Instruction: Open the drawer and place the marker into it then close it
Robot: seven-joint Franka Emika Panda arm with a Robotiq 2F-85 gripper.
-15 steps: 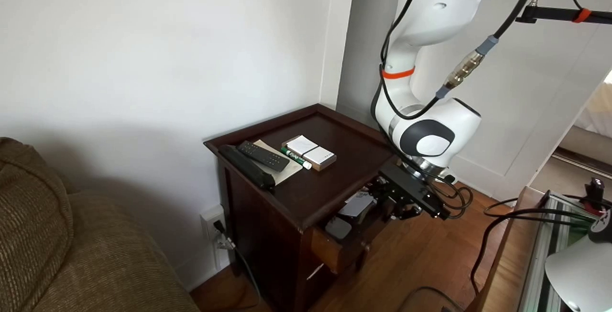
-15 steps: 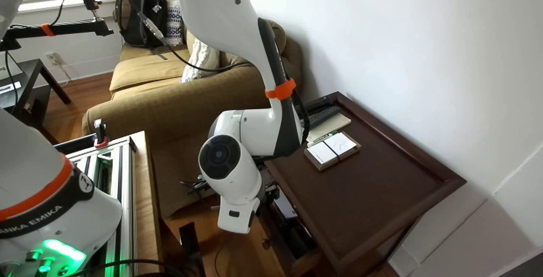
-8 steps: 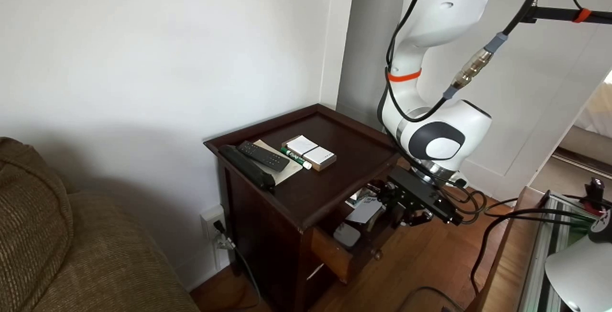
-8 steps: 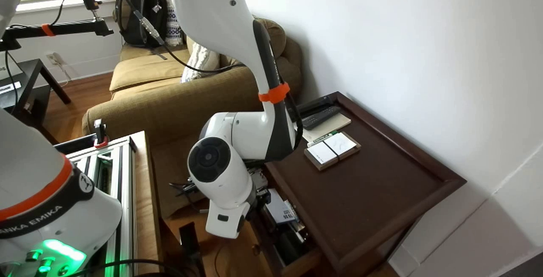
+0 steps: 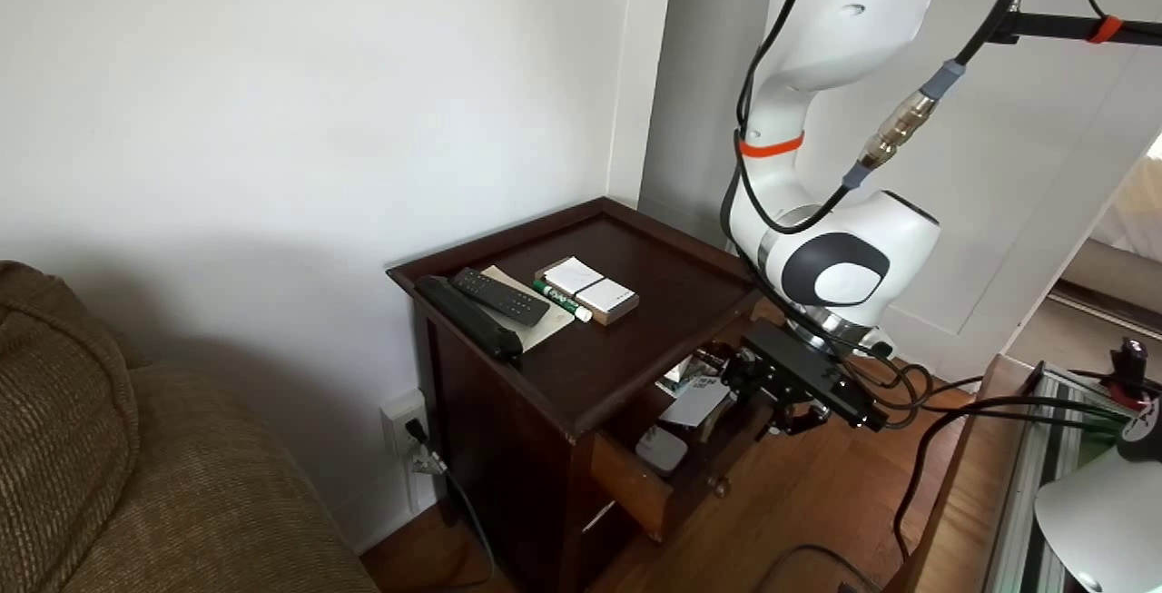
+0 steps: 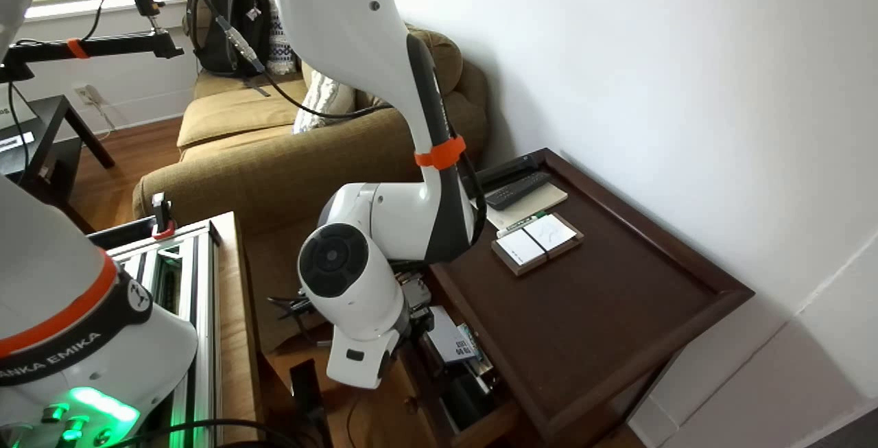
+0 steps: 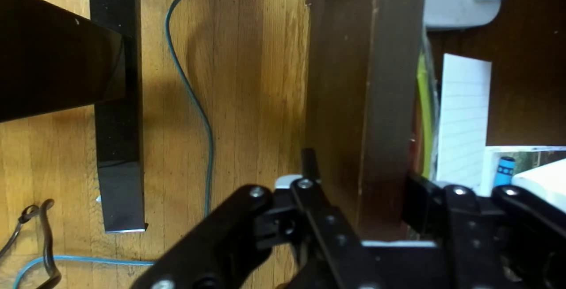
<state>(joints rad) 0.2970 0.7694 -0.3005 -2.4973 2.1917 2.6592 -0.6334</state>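
"Where do we place the marker (image 5: 562,300)?"

"We record it on the tabletop (image 5: 676,271), visible in both exterior views. It is green and white, lying flat alongside a wooden block (image 5: 623,310) that bears white cards (image 5: 567,275) under a dark band (image 5: 590,285). Whether marker and block touch, we cannot tell."

"What else do we list up there?"

"We list a black remote (image 5: 500,295) lying partly over a tan sheet (image 5: 545,330), and a long dark bar (image 5: 467,316) just beside the remote."

"And the drawer (image 5: 631,481)?"

"We find it standing open, its knob (image 5: 720,487) on the outer face. Inside we note a white card (image 5: 697,400) with printed lettering and a pale rounded item (image 5: 661,450). The wrist view also shows us a small blue cylindrical end (image 7: 504,169) (of what, we cannot say)."

"Condition of the gripper (image 7: 363,180)?"

"Spread, by our reading of the wrist view. The drawer's front wall (image 7: 389,81) stands between the fingers: one finger is on the outer side, above the floor (image 7: 247,103), the other on the inner side. Contact with the wood we cannot confirm."

"And the arm (image 6: 401,218)?"

"We see it bent, reaching down at the drawer, well apart from the marker. In an exterior view its wrist (image 6: 374,317) hides much of the gripper from us."
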